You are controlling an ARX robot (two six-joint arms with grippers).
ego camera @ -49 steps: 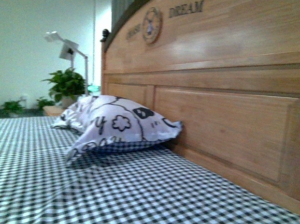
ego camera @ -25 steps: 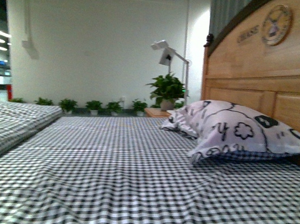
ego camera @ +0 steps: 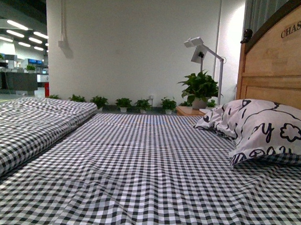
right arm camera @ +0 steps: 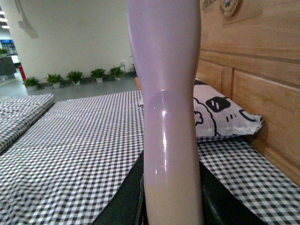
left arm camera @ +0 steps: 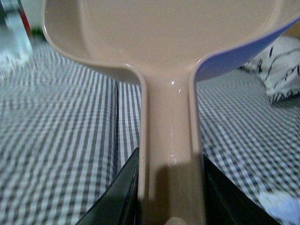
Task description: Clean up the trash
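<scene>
Left wrist view: got left gripper [left arm camera: 171, 192] clamped on dustpan [left arm camera: 178, 42] handle; right wrist view: right gripper [right arm camera: 171, 199] squeezing a lilac handle [right arm camera: 164, 70]. Can't make out axis of trash wad [left arm camera: 280, 206], too blurry.

The dustpan [left arm camera: 168, 70] is cut off at its scoop by the left wrist view's edge. Its handle runs out of frame inside the left gripper [left arm camera: 171, 204], whose jaws show only as dark slivers. A white blur [left arm camera: 281, 206] on the bed [left arm camera: 56, 140] is too smeared to identify. In the right wrist view a lilac handle [right arm camera: 168, 117] leaves the picture at both ends, and the right gripper [right arm camera: 171, 206] barely shows.
</scene>
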